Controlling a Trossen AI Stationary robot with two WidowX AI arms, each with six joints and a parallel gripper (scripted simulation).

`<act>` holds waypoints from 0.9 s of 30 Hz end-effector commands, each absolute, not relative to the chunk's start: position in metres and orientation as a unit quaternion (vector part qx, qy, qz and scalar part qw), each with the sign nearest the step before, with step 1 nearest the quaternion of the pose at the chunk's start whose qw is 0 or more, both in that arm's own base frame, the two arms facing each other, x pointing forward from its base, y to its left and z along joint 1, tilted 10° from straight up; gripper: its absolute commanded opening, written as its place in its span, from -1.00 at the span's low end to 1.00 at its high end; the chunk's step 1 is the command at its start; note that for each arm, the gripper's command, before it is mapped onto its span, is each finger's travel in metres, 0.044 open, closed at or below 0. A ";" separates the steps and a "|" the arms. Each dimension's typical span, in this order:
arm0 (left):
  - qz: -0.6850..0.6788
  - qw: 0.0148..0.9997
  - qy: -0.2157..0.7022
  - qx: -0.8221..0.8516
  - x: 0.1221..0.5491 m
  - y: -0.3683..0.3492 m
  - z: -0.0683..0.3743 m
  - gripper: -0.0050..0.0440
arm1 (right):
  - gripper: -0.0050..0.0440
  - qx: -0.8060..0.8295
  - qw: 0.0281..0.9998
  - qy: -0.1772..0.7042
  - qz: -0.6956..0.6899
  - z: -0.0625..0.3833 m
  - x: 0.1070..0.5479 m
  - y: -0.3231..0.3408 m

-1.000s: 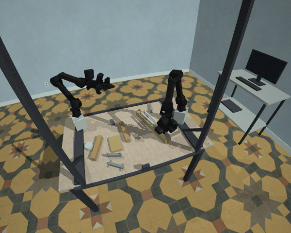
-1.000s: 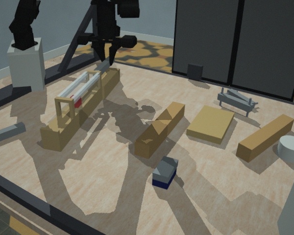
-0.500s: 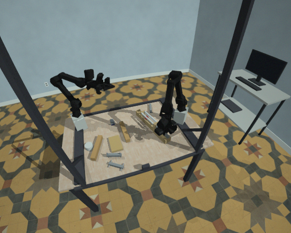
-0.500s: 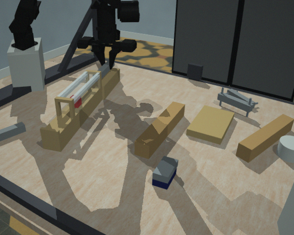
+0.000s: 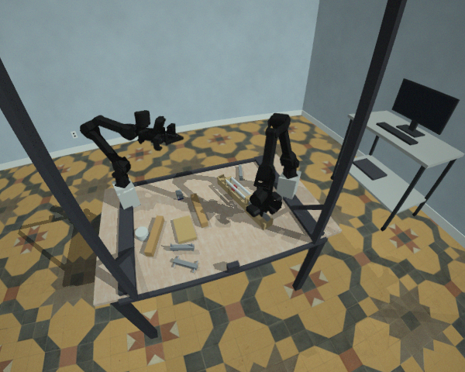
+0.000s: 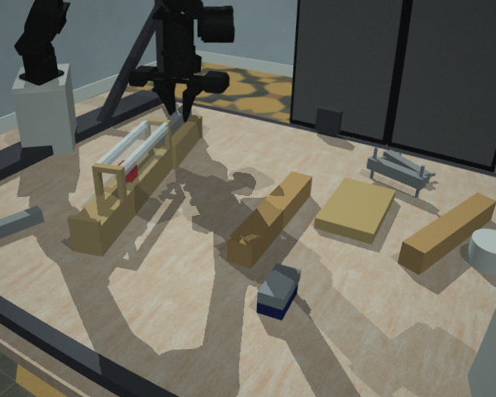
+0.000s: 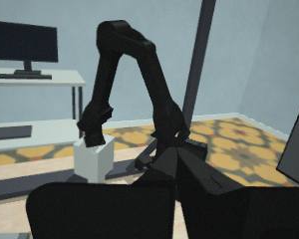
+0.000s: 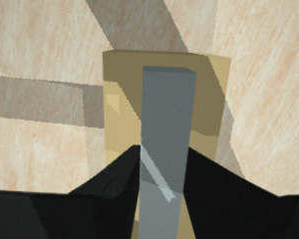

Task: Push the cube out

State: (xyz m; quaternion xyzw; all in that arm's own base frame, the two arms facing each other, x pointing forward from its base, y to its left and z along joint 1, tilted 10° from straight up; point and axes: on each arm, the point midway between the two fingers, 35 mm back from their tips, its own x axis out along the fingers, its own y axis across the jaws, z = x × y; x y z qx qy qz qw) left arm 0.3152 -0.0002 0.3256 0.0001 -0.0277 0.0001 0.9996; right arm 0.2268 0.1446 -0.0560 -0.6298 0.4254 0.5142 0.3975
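The red cube (image 6: 131,172) (image 5: 234,187) is inside the wooden channel (image 6: 85,239) (image 5: 266,225) (image 8: 110,141), under the roof of two pale bars (image 6: 148,142), near the portal at its short open end. That end has a raised end wall. My right gripper (image 6: 178,116) (image 8: 159,153) is shut on a grey bar (image 8: 164,115) over the long open trough at the other end. The bar runs lengthwise; whether it touches the trough floor or the cube is hidden. My left gripper (image 5: 180,137) (image 7: 174,154) is shut and empty, high above the table's far left.
Two orange beams (image 6: 269,217) (image 6: 449,231), a yellow slab (image 6: 355,209) and a white cylinder (image 6: 492,251) stand on the table. A grey-blue block (image 6: 278,290) and another grey bar (image 6: 13,224) lie nearby. Grey brackets (image 6: 393,170) lie beyond the slab.
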 end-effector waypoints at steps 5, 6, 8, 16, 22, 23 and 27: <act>0.001 0.999 -0.041 -0.002 0.313 0.000 0.336 -0.80 | -0.80 -0.635 0.408 0.415 0.508 -0.047 0.235 0.140; 0.001 0.999 -0.041 -0.002 0.313 0.000 0.336 -0.80 | -0.80 -0.635 0.408 0.415 0.508 -0.047 0.235 0.140; 0.001 0.999 -0.041 -0.002 0.313 0.000 0.336 -0.80 | -0.80 -0.636 0.408 0.414 0.508 -0.046 0.236 0.136; 0.001 0.999 -0.041 -0.002 0.313 0.000 0.336 -0.80 | -0.80 -0.636 0.410 0.413 0.507 -0.044 0.240 0.126; 0.001 0.999 -0.041 -0.002 0.313 0.000 0.336 -0.80 | -0.80 -0.635 0.410 0.413 0.507 -0.043 0.242 0.121; 0.001 0.999 -0.041 -0.002 0.313 0.000 0.336 -0.80 | -0.80 -0.635 0.410 0.413 0.507 -0.043 0.242 0.121; 0.001 0.999 -0.041 -0.002 0.313 0.000 0.336 -0.80 | -0.80 -0.635 0.411 0.413 0.507 -0.042 0.244 0.115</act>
